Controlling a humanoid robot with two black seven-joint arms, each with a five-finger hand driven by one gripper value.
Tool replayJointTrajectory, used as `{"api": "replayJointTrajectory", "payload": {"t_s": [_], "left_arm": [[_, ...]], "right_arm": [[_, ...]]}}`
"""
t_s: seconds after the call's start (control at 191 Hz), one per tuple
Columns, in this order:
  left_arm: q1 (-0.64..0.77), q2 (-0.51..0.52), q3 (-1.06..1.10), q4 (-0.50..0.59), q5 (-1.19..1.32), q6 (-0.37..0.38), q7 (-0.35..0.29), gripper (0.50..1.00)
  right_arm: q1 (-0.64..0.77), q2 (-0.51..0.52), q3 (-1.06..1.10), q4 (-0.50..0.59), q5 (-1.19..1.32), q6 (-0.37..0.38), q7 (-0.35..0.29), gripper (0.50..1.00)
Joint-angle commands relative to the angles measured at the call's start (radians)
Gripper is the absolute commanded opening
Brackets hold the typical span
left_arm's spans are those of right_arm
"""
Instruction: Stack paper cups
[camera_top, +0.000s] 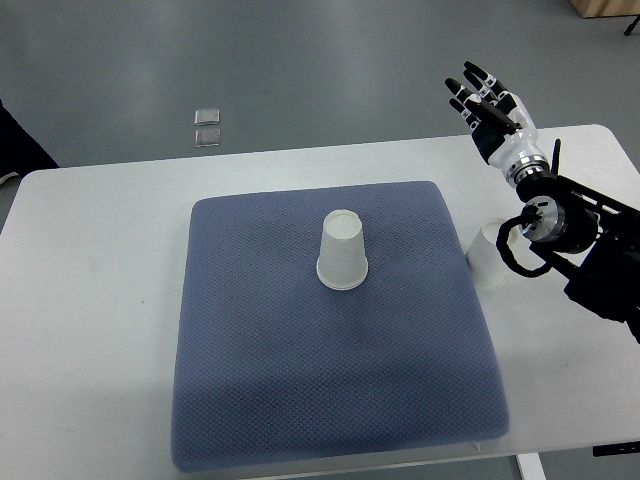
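One white paper cup (342, 251) stands upside down mid-mat (300, 400); a second white cup (487, 256) sits on the desk (90, 300) just off the mat's right edge.

right arm: enters from the right edge, black forearm angled up and leftward | right wrist: white cuff above a black joint ringed by a looped cable | right hand (490, 105): raised at upper right, fingers (470, 84) extended and slightly spread, dark-tipped, holding nothing | left arm: out of view
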Motion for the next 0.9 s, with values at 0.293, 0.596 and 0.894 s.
{"api": "replayJointTrajectory", "payload": {"t_s": [0.293, 0.596, 0.894], "left_arm": [[0.0, 0.0, 0.0, -0.001, 0.0, 0.0, -0.001, 1.0], [0.0, 0.0, 0.0, -0.001, 0.0, 0.0, -0.001, 1.0], [0.0, 0.0, 0.0, -0.001, 0.0, 0.0, -0.001, 1.0]], "right_arm": [[0.063, -0.058, -0.003, 0.013, -0.003, -0.002, -0.007, 0.913], [0.113, -0.158, -0.023, 0.121, -0.377, 0.001, -0.065, 0.911], [0.156, -0.426, -0.198, 0.276, -0.76, 0.143, -0.108, 0.911]]}}
